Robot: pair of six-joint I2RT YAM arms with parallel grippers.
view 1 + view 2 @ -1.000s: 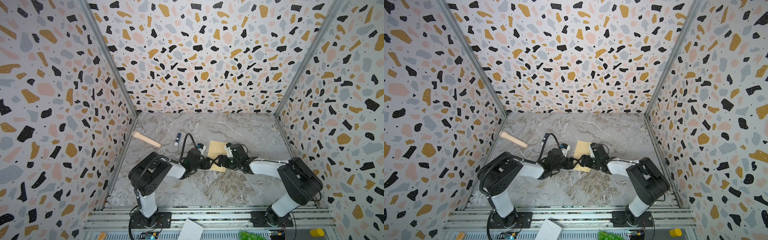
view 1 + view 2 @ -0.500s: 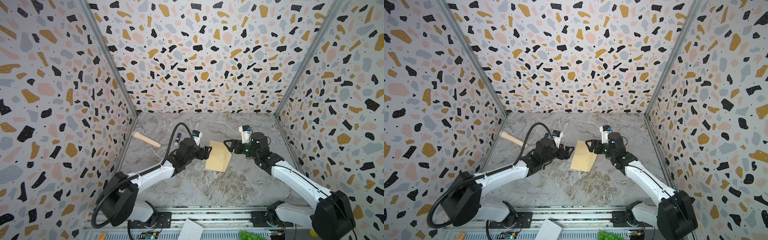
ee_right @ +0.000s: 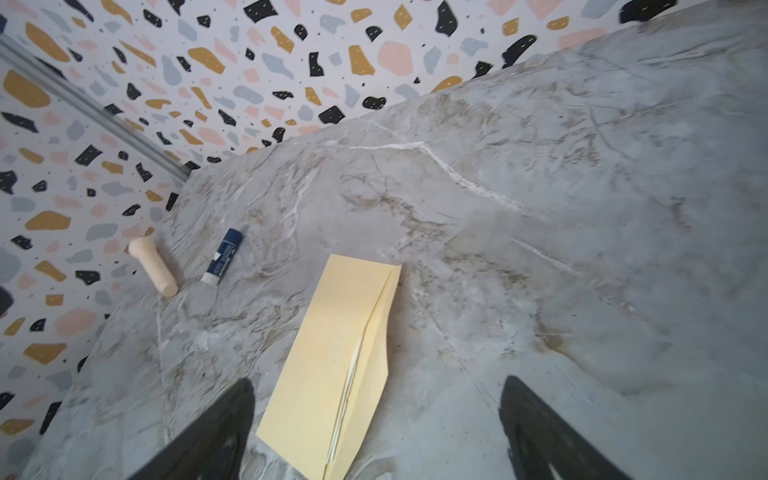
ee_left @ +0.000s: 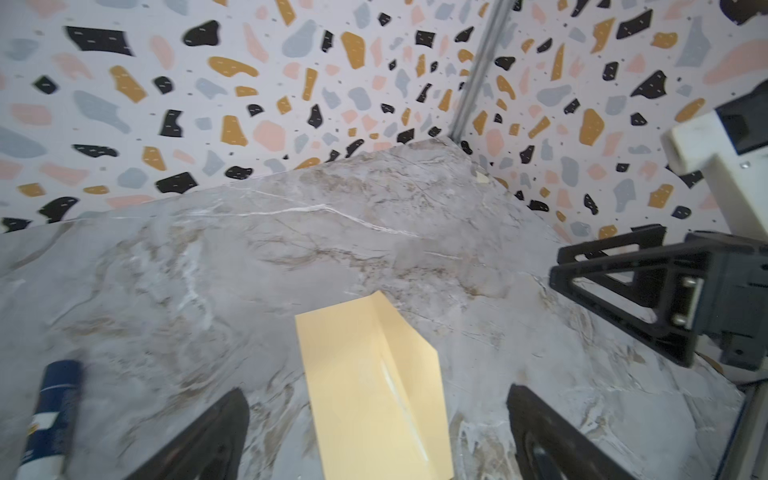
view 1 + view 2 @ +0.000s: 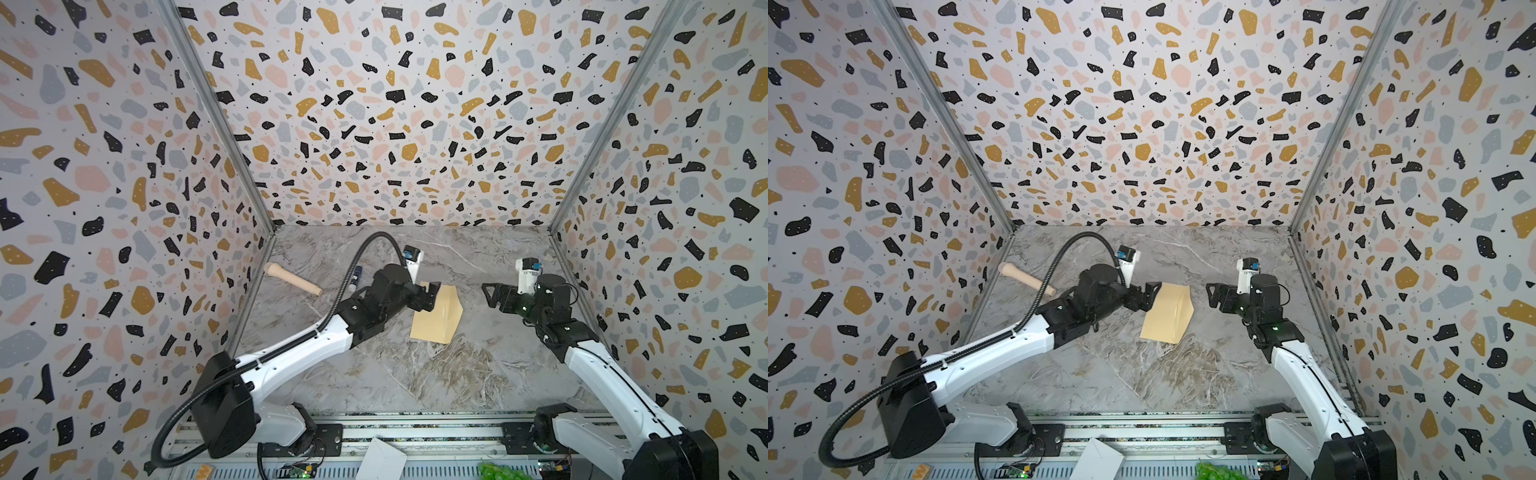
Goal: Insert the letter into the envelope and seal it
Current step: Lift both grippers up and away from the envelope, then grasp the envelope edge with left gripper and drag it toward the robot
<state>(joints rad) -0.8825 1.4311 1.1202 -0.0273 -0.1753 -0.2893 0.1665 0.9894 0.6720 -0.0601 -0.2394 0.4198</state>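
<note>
On the tabletop (image 5: 415,374) lies the envelope (image 5: 440,322), flap still open; both jaws stand apart, empty.

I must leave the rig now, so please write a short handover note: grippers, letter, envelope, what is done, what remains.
Left gripper: open, empty, raised well above the table.
Right gripper: open, empty, apart on its right.
Envelope lies flat on the table, flap still open.
Letter not seen loose; probably inside.
To do: fold the flap over and seal it; the flap looks open in the right wrist view.
</note>
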